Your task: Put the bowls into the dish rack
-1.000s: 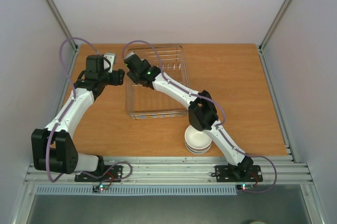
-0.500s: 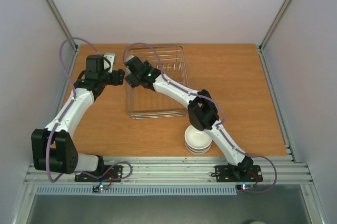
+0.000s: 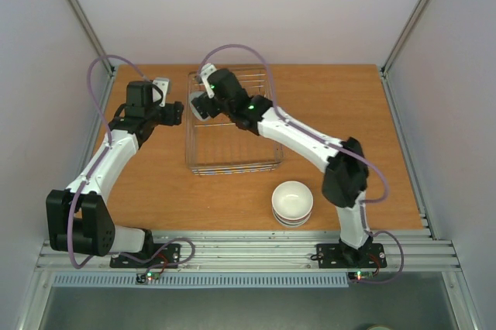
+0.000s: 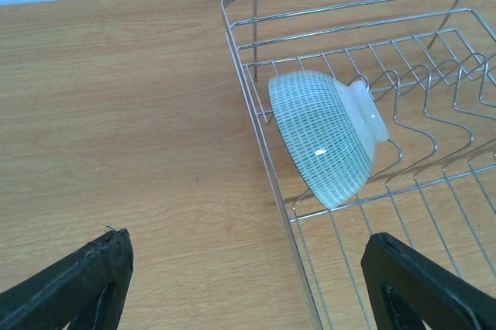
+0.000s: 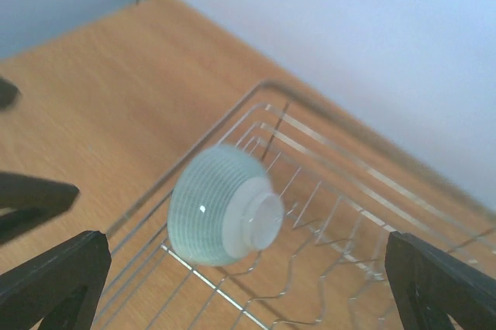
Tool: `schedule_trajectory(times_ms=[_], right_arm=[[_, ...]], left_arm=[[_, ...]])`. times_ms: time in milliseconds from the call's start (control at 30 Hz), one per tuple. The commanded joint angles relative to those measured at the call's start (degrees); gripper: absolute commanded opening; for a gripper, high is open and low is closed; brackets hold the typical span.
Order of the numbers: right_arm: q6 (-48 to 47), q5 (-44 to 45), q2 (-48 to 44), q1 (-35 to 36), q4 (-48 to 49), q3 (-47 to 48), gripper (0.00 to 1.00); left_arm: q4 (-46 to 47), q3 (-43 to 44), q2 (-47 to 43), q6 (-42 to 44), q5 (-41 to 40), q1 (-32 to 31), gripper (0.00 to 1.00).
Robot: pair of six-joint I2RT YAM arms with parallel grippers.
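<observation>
A pale blue-green bowl [image 4: 329, 135] lies on its side among the divider wires at the far left of the wire dish rack [image 3: 232, 166], its foot pointing into the rack. It also shows in the right wrist view [image 5: 221, 206] and the top view [image 3: 197, 106]. My right gripper [image 3: 212, 99] is open and empty, held above the bowl and apart from it. My left gripper [image 3: 177, 113] is open and empty, held up beside the rack's left rim [image 4: 267, 167]. A stack of white bowls [image 3: 292, 202] stands on the table near the front.
The wooden table [image 3: 349, 128] is walled by pale panels at the back and both sides. The right arm's forearm crosses over the rack's right part. A metal rail runs along the near edge.
My right gripper has let go of the pale blue-green bowl and risen away from it. Its elbow has swung to the right. The left arm has not moved.
</observation>
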Motion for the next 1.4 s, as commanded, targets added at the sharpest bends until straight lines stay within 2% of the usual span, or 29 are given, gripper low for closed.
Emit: schedule_trajectory(times_ms=[0, 267, 467, 833, 967, 1133, 1367], right_arm=[[-0.2, 1.9, -9.4, -0.5, 2.0, -4.9, 0.98], [4.5, 7.3, -23.1, -1.0, -6.4, -18.0, 0.93], [14.1, 10.7, -30.6, -2.6, -18.3, -26.6, 0.89], [30.0, 9.1, -43.4, -7.4, -37.3, -41.7, 0.74], [33.4, 1.7, -48.4, -7.4, -38.6, -46.4, 0.61], [35.1, -1.8, -52.5, -7.4, -39.2, -51.9, 0.46], [35.3, -4.5, -55.3, -6.6, -40.0, -56.1, 0.41]], left_arm=[[2.4, -0.8, -0.3, -0.5, 1.8, 0.3, 0.81], [1.5, -0.3, 1.6, -0.4, 16.1, 0.2, 0.79], [0.1, 0.3, 2.9, 0.9, 23.6, -1.5, 0.76], [-1.4, 1.1, 4.8, 3.5, 24.4, -7.3, 0.76], [-1.7, 1.3, 5.9, 3.6, 24.7, -8.7, 0.76], [-1.9, 1.4, 6.9, 3.5, 24.9, -9.5, 0.76], [-1.9, 1.5, 7.6, 3.2, 24.4, -9.8, 0.76]])
